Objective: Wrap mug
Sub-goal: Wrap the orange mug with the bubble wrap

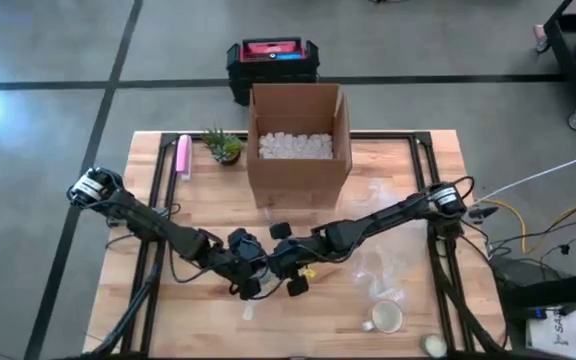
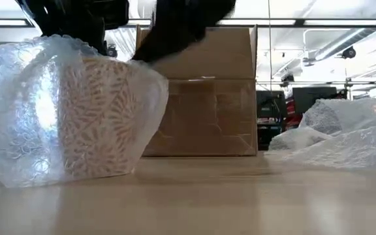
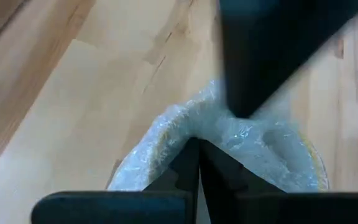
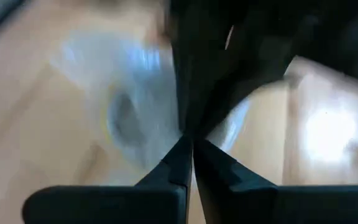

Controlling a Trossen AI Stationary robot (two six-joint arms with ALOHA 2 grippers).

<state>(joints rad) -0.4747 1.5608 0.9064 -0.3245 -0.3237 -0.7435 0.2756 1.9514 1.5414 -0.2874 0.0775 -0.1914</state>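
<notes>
A big brown cardboard box stands open at the top middle of the wooden table, with white bits inside. At the lower left of the low view sits the mug, pale with a leafy pattern, already inside crinkly, shiny bubble wrap. So the wrapping looks mostly done; the loose ends still need closing. The left gripper and right gripper both pinch the wrap, fingers closed on it. More wrap and another mug lie at the lower right.
</notes>
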